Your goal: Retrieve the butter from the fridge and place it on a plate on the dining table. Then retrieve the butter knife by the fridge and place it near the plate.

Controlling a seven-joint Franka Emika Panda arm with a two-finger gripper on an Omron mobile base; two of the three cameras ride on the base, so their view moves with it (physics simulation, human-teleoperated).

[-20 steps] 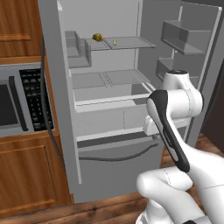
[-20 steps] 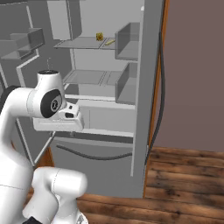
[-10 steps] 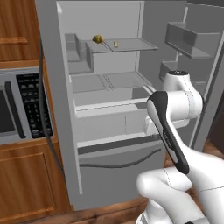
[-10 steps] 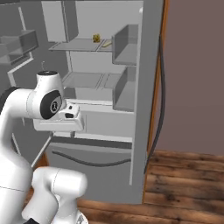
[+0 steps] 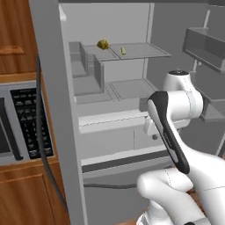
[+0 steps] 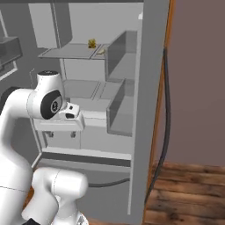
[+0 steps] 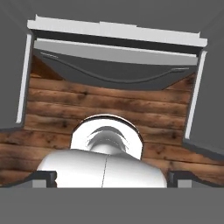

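- I have the fridge in front of me with both upper doors swung open, its grey shelves bare except at the top
- The butter lies on the top shelf, a small olive-yellow stick towards the back; from the right base camera I see it at
- Just beside the butter, to its left on the same shelf, sits a small lumpy yellow-green item that I cannot identify; the two look apart, not touching
- The arm is folded in front of the lower shelves, well below the butter, with the hand pointing down
- In the hand view the gripper shows two dark finger tips at the far left and right of the frame, spread as wide as they go, with nothing between them
- That camera looks down on the wooden floor and the fridge's bottom drawer
- A microwave with a dark keypad sits in the wooden cabinetry left of the fridge
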